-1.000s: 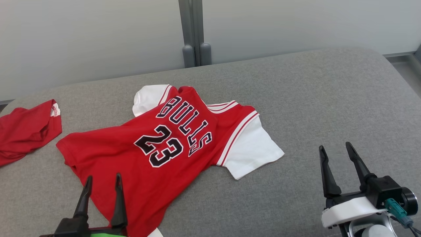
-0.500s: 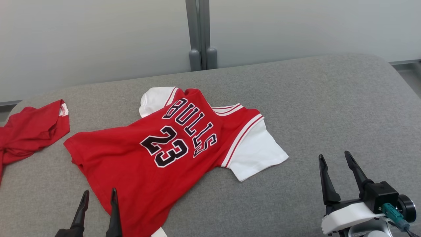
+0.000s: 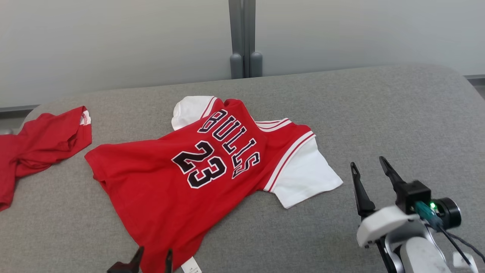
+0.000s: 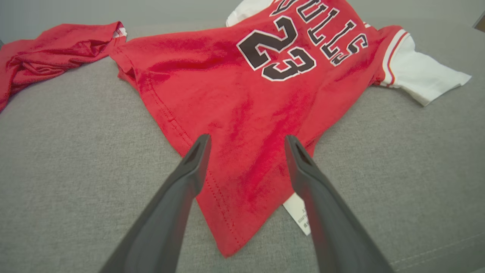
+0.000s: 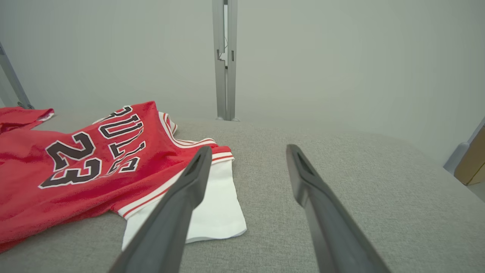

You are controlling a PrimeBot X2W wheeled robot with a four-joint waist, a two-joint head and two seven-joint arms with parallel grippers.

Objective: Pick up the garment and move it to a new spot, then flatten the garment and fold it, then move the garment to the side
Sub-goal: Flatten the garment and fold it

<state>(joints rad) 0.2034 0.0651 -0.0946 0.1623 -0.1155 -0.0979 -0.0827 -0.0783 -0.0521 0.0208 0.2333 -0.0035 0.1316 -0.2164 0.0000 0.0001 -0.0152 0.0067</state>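
My left gripper (image 3: 155, 249) has drawn back to the hem (image 3: 127, 222) and my right gripper (image 3: 366, 161) has neared the sleeve (image 3: 307, 174), both released and empty, with the jersey (image 3: 182, 189) lying spread but unfolded on the grey surface (image 3: 379, 113), so I judge flattening nearly done, folding and moving aside outstanding.

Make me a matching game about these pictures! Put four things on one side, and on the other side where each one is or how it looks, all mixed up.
Things
1. number 23 jersey
2. plain red garment
3. left gripper
4. right gripper

Places and states
A. bunched up at the left end of the grey cushion
B. open, over bare cushion to the right of the white sleeve
C. spread out in the middle, number side up
D. open, at the red hem near the white label

Pairs: 1-C, 2-A, 3-D, 4-B
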